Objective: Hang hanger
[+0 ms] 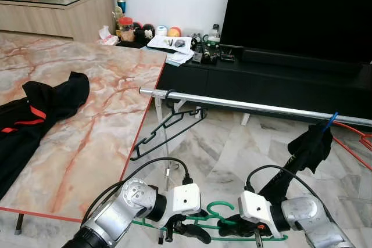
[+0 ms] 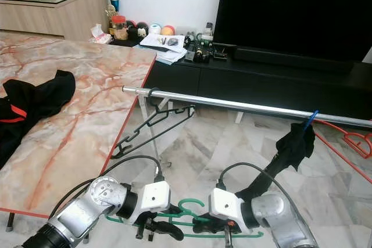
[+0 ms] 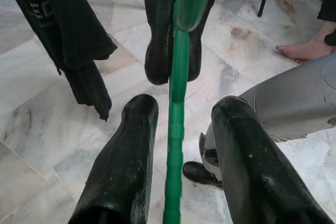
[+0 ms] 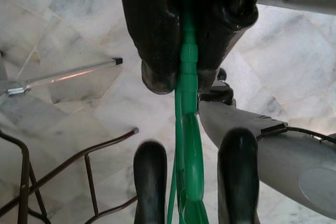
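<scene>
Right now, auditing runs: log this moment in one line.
green hanger: low, between left gripper and right gripper | rail: black hanger, dark garment hung | status: not yet hung

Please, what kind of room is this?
Most likely a home living room: a large dark television on a low black cabinet, a marble-patterned table, and a metal rail for hanging clothes.

Thin green plastic hanger [image 1: 224, 220], hook uppermost, held low, well below the horizontal silver metal rail [image 1: 261, 107].
</scene>
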